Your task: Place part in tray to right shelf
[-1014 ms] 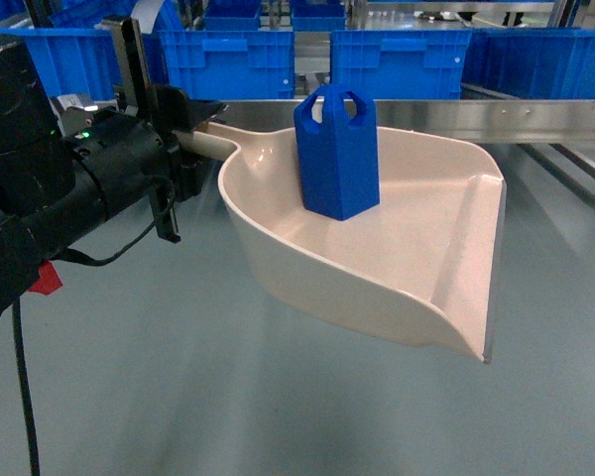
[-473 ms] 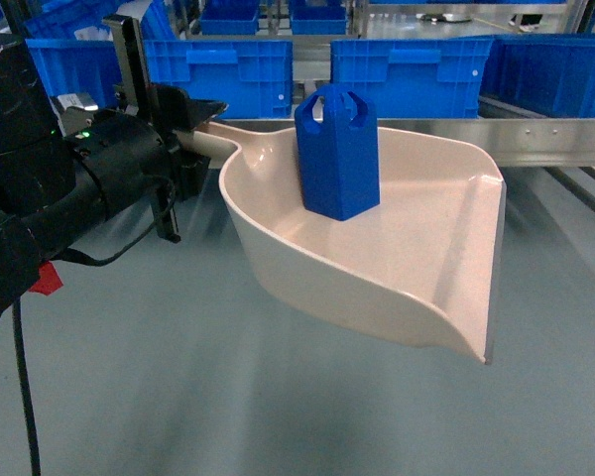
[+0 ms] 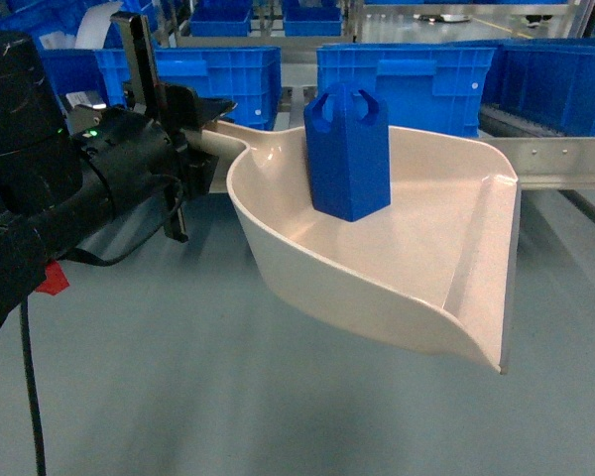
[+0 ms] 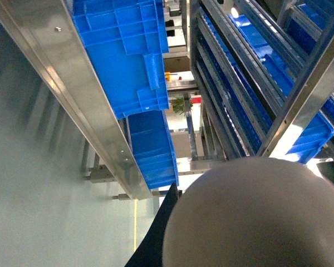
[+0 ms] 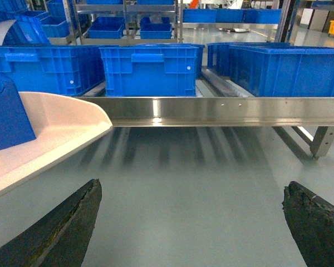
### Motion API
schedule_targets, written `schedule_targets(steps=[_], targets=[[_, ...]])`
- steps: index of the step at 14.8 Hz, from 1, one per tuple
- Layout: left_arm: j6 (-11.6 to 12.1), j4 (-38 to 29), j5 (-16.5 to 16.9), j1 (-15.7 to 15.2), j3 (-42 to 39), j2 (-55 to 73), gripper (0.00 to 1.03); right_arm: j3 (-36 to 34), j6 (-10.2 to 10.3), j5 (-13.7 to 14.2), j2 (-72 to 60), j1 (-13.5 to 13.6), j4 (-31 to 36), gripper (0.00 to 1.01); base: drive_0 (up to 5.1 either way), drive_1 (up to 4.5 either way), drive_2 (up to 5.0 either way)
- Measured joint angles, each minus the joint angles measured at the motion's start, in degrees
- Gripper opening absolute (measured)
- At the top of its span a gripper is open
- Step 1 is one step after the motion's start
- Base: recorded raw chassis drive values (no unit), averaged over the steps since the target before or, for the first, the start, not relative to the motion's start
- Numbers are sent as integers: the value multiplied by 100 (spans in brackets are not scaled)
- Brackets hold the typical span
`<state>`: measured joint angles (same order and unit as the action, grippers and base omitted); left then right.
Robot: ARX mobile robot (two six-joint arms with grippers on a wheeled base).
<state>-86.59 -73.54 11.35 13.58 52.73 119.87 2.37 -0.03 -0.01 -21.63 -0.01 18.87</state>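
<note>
The cream tray (image 3: pixel 426 258) hangs in the air above the grey floor, with my left gripper (image 3: pixel 200 141) shut on its handle. The blue part (image 3: pixel 347 154) stands upright in the tray's deep end. In the left wrist view the tray's rounded underside (image 4: pixel 250 217) fills the lower right beside one dark finger (image 4: pixel 158 236). The right shelf's steel front rail (image 5: pixel 222 111) runs across behind the tray, also visible as a rail (image 3: pixel 565 161) in the head view. My right gripper (image 5: pixel 192 188) is open over bare floor, with the tray's lip (image 5: pixel 72 125) and the part (image 5: pixel 8 114) to its left.
Large blue crates (image 3: pixel 397 84) sit on the shelf behind the rail, with more crates (image 5: pixel 150 69) and racks further back. A steel shelf leg (image 5: pixel 320 140) stands at the right. Grey floor (image 3: pixel 178 397) lies below the tray.
In the head view the crates and the steel rail have slid left and lower. The tray with the part sits slightly further right. The left grip on the handle is unchanged.
</note>
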Motion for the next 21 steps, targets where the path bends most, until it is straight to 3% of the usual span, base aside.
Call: schedule_targets(steps=[10, 15, 21], targets=[[11, 33, -87, -107, 2, 0, 12, 0, 0, 0, 0, 0, -22, 98, 46, 447, -356], [4, 0, 2, -11, 2, 0, 12, 0, 0, 0, 9, 0, -15, 98, -3, 411, -417], [2, 22, -37, -50, 7, 0, 12, 0, 0, -2, 0, 0, -15, 98, 0, 0, 0]])
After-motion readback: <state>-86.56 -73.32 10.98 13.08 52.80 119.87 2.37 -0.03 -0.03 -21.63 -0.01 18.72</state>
